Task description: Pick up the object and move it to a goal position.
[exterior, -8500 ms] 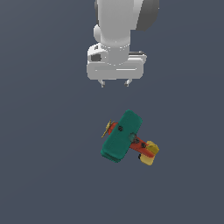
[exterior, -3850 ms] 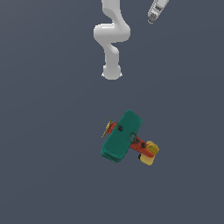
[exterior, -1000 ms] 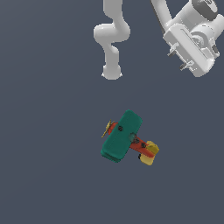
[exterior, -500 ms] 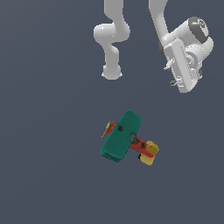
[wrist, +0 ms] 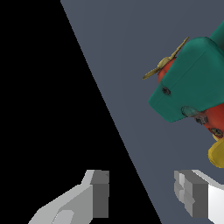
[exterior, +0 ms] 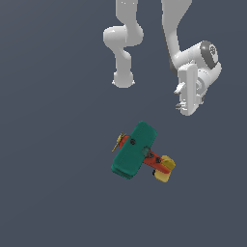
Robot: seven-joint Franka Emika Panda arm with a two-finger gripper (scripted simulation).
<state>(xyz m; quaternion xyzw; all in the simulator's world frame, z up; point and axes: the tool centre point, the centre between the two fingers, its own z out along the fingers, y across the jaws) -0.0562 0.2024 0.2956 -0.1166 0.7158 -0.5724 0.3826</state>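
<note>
Toy plane (exterior: 136, 151) sits on the gray floor (exterior: 58, 169), teal wings up, yellow propeller toward the exterior view's left, yellow tail toward its right. Gripper (exterior: 180, 98) hangs well apart from it, up toward the right, jaws wide, holding nothing.

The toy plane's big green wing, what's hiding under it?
Under the green wing of the toy plane you can see its red body poking out, and the yellow propeller in front. Any wheels are covered, and so is the floor right beneath.
</note>
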